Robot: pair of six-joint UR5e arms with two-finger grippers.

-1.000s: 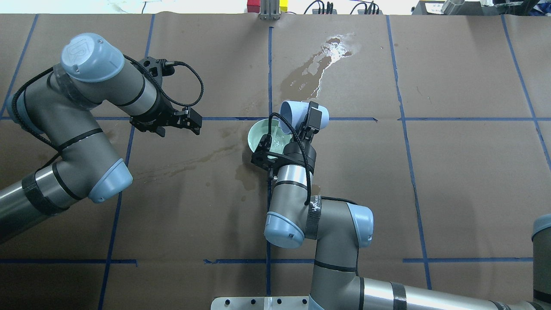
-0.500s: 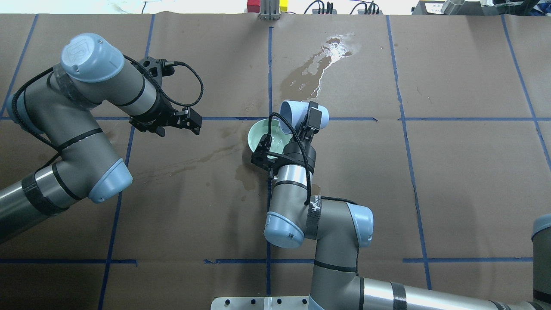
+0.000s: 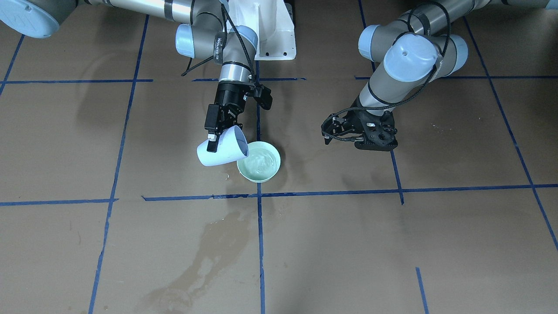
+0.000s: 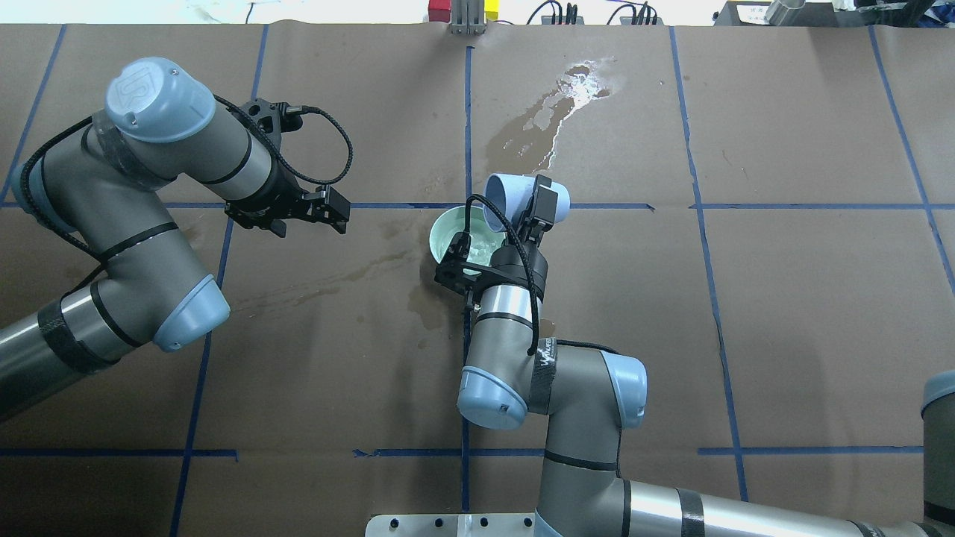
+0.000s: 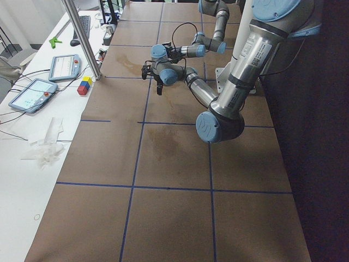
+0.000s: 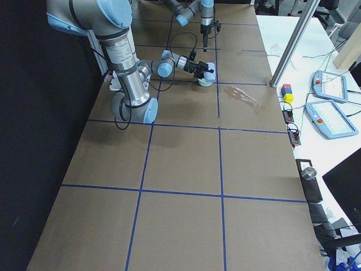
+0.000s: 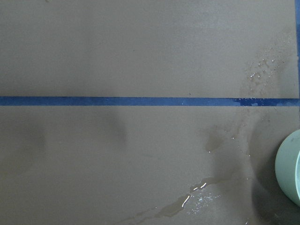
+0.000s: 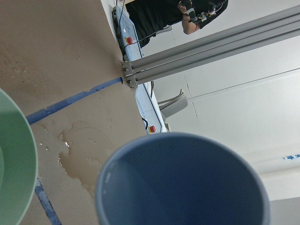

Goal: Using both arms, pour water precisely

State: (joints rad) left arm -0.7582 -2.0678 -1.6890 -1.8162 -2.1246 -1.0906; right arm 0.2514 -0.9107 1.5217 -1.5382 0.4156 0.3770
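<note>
table cover: matt brown paper | cup: smooth plastic | bowl: glossy

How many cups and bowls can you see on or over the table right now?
2. A blue cup is held tilted in the right gripper, its mouth over the rim of a green bowl that sits on the table near its middle. I see no others.

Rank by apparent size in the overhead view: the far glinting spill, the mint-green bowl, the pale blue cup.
1. Dark glinting spill patch.
2-3. Round mint-green bowl and tilted pale blue cup: look alike, both partly hidden, cup nearer the camera; unranked.
</note>
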